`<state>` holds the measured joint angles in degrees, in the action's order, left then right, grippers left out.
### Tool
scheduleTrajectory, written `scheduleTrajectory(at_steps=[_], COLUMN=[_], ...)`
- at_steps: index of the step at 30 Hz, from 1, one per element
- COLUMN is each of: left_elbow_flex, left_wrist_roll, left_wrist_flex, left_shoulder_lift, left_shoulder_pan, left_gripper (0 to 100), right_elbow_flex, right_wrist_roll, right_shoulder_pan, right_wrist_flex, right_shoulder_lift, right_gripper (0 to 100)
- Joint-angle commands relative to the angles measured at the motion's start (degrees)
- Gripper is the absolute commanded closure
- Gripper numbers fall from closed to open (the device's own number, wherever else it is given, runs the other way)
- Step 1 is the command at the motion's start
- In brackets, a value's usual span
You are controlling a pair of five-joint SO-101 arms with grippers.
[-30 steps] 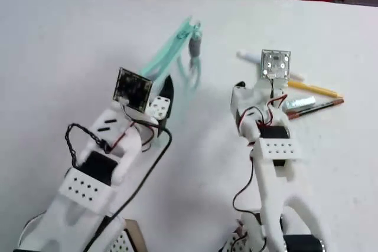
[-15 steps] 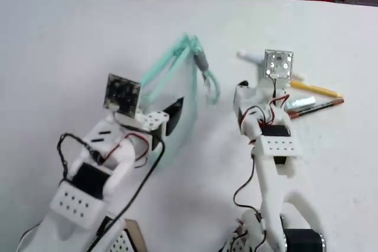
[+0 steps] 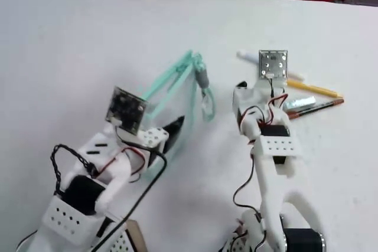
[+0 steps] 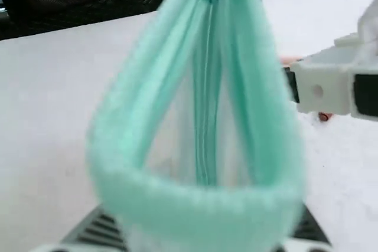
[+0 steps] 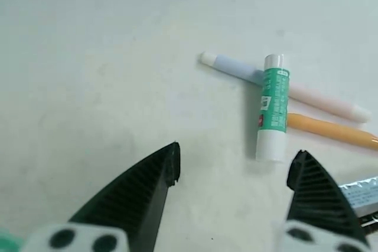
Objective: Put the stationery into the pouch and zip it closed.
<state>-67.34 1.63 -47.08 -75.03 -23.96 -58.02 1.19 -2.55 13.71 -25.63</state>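
Note:
A clear pouch (image 3: 177,84) with mint-green edging hangs tilted above the table's middle, and my left gripper (image 3: 171,131) is shut on its near edge. Up close, the pouch's mint edging curves toward the left wrist camera, with the zipper line (image 4: 207,104) running up its centre. My right gripper (image 5: 233,172) is open above bare table, just short of the stationery. A green glue stick (image 5: 273,107) lies across a pastel pen (image 5: 307,94), with an orange pencil (image 5: 331,131) beside them. Right of that arm lie the yellow pencil (image 3: 316,90) and a reddish pen (image 3: 319,107).
A silver-wrapped item (image 3: 301,102) lies among the pens. The pouch's grey pull and loop (image 3: 205,90) dangle between the two arms. The right arm's white housing (image 4: 331,87) sits close beside the pouch. Table edge and dark floor run along the back.
My left arm has drawn back toward the front left, carrying the pouch with it; the pouch swung and its loop now hangs lower. The right arm has barely shifted.

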Motion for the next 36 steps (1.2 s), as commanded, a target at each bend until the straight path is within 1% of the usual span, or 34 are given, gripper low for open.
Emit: scheduleTrajectory(at_steps=[1,4,7,10,13,17,22,27,29,32,34,36], left_elbow_flex=[2.46,4.40,6.15,5.10,2.99,1.76,2.81,9.93,10.37,9.23,8.18,6.95], left_wrist_roll=[-2.20,-2.20,-2.29,-2.29,-4.75,-6.15,-6.33,-12.92,-13.98,-15.03,-15.03,-15.03], left_wrist_flex=[-3.78,-8.18,-13.63,-15.56,-17.23,-20.57,-21.63,-26.20,-27.96,-28.40,-28.40,-28.40], left_shoulder_lift=[-0.04,-3.65,-10.33,-17.10,-23.16,-29.85,-29.85,-29.76,-29.76,-29.58,-29.58,-29.58], left_shoulder_pan=[-3.47,-3.30,-3.30,-0.57,1.89,1.98,2.24,2.07,1.80,1.71,0.48,-2.68], left_gripper=[79,79,77,77,77,77,77,77,77,77,77,77], right_elbow_flex=[1.23,1.23,1.23,1.23,1.05,0.97,0.88,0.88,0.88,0.88,0.88,0.88], right_wrist_roll=[0.70,0.70,0.70,0.79,0.79,0.79,0.79,0.79,0.79,0.79,0.79,0.79], right_shoulder_pan=[-0.13,-0.13,-0.22,-0.92,-1.36,-1.36,-1.36,-1.36,-1.36,-1.36,-1.36,-1.36], right_wrist_flex=[-1.10,-1.10,-1.10,-1.10,-1.10,-1.10,-1.10,-1.10,-1.10,-1.10,-1.01,-0.92], right_shoulder_lift=[-0.13,-0.04,0.04,0.04,0.04,0.13,0.13,0.13,0.13,0.13,0.13,0.13], right_gripper=[71.5,71.5,71.5,71.5,71.5,71.5,71.5,71.5,71.5,71.5,71.5,71.5])
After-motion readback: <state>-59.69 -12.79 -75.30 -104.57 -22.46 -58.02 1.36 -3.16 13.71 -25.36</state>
